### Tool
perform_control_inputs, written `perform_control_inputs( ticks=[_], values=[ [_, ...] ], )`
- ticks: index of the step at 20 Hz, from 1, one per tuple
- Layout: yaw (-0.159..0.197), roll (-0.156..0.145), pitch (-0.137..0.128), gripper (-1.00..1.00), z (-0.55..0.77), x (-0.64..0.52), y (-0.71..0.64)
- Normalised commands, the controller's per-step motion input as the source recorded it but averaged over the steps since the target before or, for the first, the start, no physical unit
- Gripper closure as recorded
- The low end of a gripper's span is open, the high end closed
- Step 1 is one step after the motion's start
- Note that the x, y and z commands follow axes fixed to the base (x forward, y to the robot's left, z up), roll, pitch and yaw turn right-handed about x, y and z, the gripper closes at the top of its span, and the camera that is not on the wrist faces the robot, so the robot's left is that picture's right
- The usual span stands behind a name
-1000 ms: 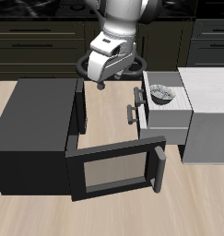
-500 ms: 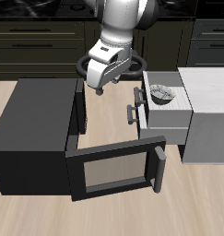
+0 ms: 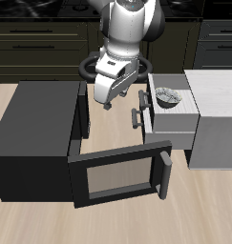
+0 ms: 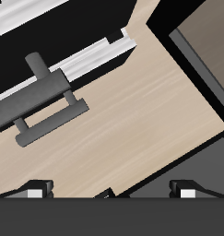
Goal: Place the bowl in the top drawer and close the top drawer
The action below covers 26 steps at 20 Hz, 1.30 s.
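The bowl [image 3: 167, 95] sits inside the top drawer [image 3: 175, 114], which is pulled out of the light grey cabinet [image 3: 215, 119]. The drawer's grey front carries a dark bar handle [image 3: 137, 116], which also shows in the wrist view [image 4: 49, 103]. My gripper [image 3: 108, 104] is open and empty. It hangs above the wooden table beside the drawer front, a short way from the handle and apart from it. In the wrist view the gripper [image 4: 109, 189] shows both fingertips [image 4: 35, 190] spread wide. The bowl is out of the wrist view.
A black box cabinet [image 3: 36, 133] stands beside the drawer on the table. Its dark framed door with a pale panel [image 3: 117, 176] swings open toward the table's front edge. Dark kitchen cupboards [image 3: 41, 43] line the back.
My gripper has moved down and a little toward the table's front edge, closer to the drawer handle's height. The bowl and the drawer have not moved.
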Motion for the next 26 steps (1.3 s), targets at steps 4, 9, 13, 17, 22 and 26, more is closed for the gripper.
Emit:
perform_control_inputs(
  ticks=[4,9,13,17,22,26],
  values=[
    [-0.018,0.071,0.015,-1.0,-0.3,0.09,0.32],
    [-0.021,0.081,-0.019,-1.0,-0.04,0.03,0.43],
    [-0.025,0.084,-0.009,-1.0,-0.01,0.01,0.41],
    [-0.01,0.054,-0.006,-1.0,-0.06,0.04,0.26],
    [0.015,0.036,-0.004,-1.0,-0.09,0.02,0.17],
    [-0.003,0.056,0.005,-1.0,-0.15,0.01,0.27]
  ],
)
